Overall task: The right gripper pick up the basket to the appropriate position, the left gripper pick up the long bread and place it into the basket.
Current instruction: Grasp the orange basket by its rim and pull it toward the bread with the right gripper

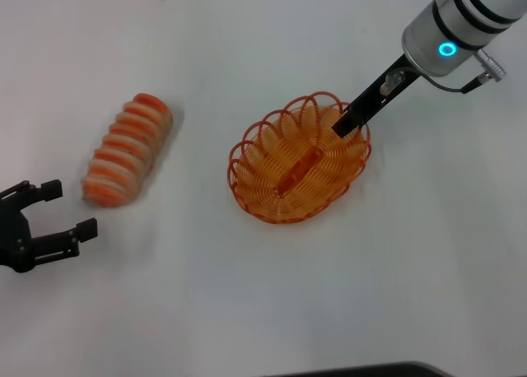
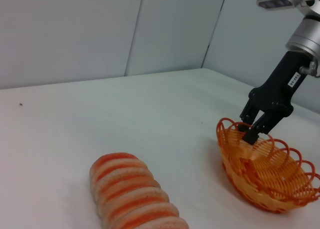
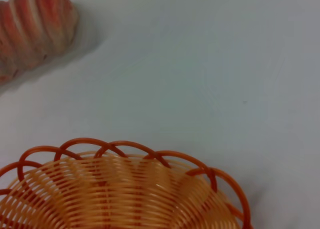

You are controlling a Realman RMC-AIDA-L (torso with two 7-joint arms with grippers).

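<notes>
Basket-moving step in hand: right claw (image 2: 256, 128) closing on the far rim of the basket (image 1: 298, 163), sitting on the white bench (image 1: 247, 311). Bread (image 1: 126, 150) lying well apart, on the robot's left. Left claw (image 1: 51, 216) spread open, just beside the bread. Next, likely: shifting the basket, keeping the rim pinch firm.

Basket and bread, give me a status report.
Right claw astride the basket rim. Left claw open beside the long bread, not touching. Basket holds nothing; nothing between them.
</notes>
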